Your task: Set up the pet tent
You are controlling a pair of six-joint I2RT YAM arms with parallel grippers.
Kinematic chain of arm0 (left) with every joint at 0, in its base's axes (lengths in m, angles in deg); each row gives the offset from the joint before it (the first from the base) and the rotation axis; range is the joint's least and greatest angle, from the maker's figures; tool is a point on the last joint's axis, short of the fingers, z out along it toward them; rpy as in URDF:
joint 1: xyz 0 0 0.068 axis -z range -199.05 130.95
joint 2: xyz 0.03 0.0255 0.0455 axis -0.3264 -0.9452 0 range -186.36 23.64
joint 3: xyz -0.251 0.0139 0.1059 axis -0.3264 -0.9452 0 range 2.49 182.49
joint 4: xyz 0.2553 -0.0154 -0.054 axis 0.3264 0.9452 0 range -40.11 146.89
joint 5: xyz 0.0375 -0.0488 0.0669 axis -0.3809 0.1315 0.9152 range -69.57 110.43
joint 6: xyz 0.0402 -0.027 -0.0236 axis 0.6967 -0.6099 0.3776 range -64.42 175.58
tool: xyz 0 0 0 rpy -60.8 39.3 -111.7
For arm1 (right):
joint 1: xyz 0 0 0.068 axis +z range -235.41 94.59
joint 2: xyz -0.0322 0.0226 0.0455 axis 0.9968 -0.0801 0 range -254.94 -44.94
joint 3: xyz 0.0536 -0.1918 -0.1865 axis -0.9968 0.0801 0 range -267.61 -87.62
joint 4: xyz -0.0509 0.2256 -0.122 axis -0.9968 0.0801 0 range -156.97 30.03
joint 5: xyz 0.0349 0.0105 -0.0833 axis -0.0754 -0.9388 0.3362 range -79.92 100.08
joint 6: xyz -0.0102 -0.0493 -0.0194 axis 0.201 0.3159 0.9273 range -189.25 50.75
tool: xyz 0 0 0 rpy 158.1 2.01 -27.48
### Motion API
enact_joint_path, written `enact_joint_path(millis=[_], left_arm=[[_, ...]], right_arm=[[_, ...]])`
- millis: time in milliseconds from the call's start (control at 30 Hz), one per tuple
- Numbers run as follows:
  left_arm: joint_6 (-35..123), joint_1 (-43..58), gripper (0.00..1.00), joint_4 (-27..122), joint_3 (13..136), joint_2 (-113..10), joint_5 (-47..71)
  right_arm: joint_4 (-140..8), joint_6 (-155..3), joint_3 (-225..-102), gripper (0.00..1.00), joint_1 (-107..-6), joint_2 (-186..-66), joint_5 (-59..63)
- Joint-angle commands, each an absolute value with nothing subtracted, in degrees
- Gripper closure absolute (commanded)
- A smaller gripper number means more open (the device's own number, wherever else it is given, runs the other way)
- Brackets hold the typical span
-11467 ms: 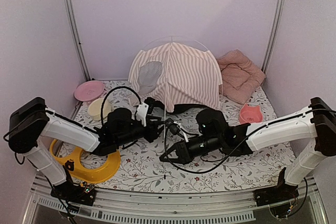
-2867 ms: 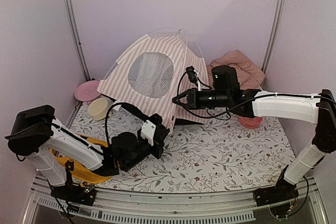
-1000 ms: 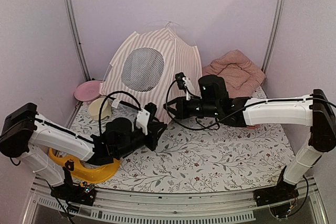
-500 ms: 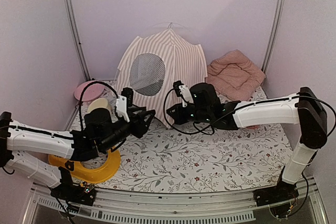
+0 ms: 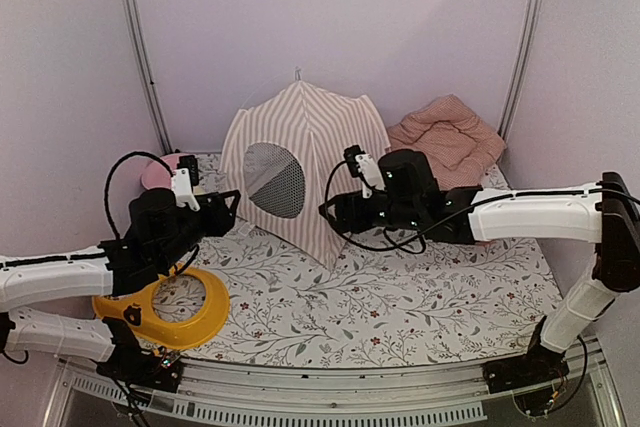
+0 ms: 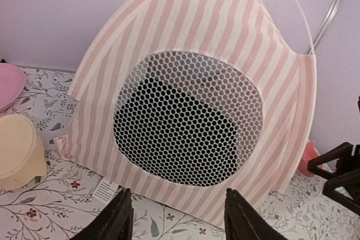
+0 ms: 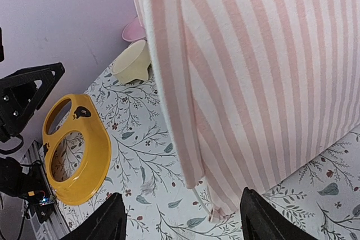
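The pet tent (image 5: pixel 305 147) stands upright at the back middle of the table, pink-and-white striped, with its round mesh window (image 5: pixel 275 179) facing left-front. My left gripper (image 5: pixel 222 209) is open a little left of the tent, touching nothing. In the left wrist view its fingers (image 6: pixel 121 217) frame the mesh window (image 6: pixel 188 119), with floral cloth under them. My right gripper (image 5: pixel 333 209) is open beside the tent's front right corner. The right wrist view shows nothing between its fingers (image 7: pixel 107 220), only the tent's (image 7: pixel 270 71) hem and a thin wire end.
A yellow ring (image 5: pixel 165 309) lies at the front left under the left arm. A cream bowl (image 6: pixel 17 150) and a pink plate (image 6: pixel 8 82) sit left of the tent. A pink checked cushion (image 5: pixel 445 137) leans in the back right corner.
Both grippers have opened and let go of the tent, which has settled upright. The left arm has drawn back to the left; the right gripper has moved well toward the back of the table.
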State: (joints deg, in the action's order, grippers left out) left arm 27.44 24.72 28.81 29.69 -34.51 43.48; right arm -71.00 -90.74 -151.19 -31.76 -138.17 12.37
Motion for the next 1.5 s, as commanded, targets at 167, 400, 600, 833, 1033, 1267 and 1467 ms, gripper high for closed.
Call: enact_joint_path(millis=[167,400,600,833,1033,1267,1467], left_arm=[[28.0,4.4,0.41,38.5,43.8,-40.3,31.0],[24.7,-12.0,0.44,41.1,59.1,-58.1,15.3],[27.5,-12.3,0.5,44.4,74.1,-75.2,3.2],[27.7,-9.2,0.52,38.4,68.9,-74.6,-4.4],[27.2,-2.9,0.54,32.3,57.2,-66.4,-8.0],[24.7,13.8,0.55,23.4,45.3,-59.1,-7.1],[23.1,29.8,0.56,19.7,46.5,-62.5,0.3]], right_arm=[[-71.3,-98.7,-144.0,0.28,-38.2,-129.9,9.5],[-74.5,-100.9,-142.2,0.28,-37.8,-129.8,6.3],[-74.5,-100.1,-146.8,0.28,-34.6,-134.0,8.9],[-70.5,-96.3,-155.5,0.23,-35.1,-140.9,12.4],[-66.9,-95.4,-156.5,0.22,-39.5,-142.5,13.2],[-65.2,-95.1,-152.0,0.22,-44.4,-139.2,17.6],[-66.6,-95.3,-149.6,0.19,-50.4,-137.4,17.9]])
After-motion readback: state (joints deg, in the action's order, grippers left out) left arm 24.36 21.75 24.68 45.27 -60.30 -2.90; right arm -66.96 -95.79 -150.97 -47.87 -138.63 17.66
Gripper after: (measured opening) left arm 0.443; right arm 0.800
